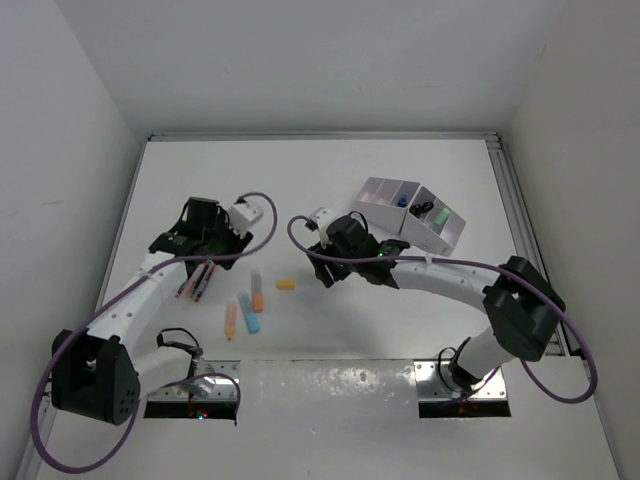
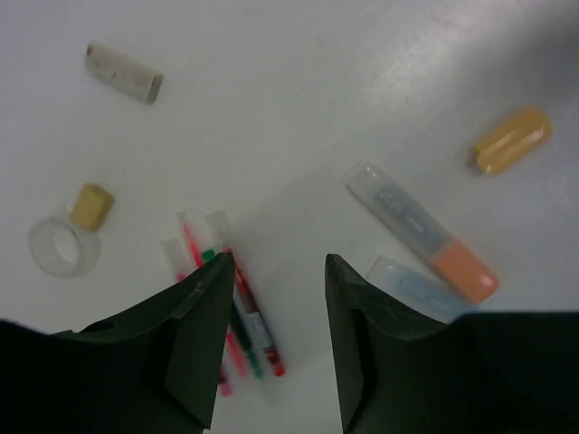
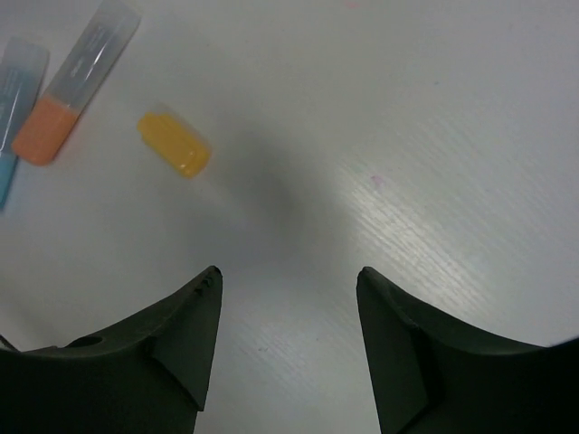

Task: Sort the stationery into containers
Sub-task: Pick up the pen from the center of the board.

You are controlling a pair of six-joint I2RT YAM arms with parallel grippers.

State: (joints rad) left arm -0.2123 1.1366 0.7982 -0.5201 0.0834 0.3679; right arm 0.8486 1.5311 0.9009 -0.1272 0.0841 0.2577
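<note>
A matte white table (image 1: pixel 330 180) fills the top view, boxed in by plain white walls (image 1: pixel 300 60) on three sides, with a metal rail (image 1: pixel 515 220) along its right edge. The white organizer (image 1: pixel 410 215) stands upper right of centre, with blue, green and black items showing in its compartments.

The left gripper (image 2: pixel 278 262) hangs part open and empty over a bundle of pink and red pens (image 2: pixel 240 298) at the lower middle of its wrist view. An orange marker (image 2: pixel 425 233) and a blue marker (image 2: pixel 412 287) lie side by side to the right.

The right gripper (image 3: pixel 288 273) is also part open and holds nothing, above bare table. An orange eraser (image 3: pixel 175 143) lies at the upper left of its view.
</note>
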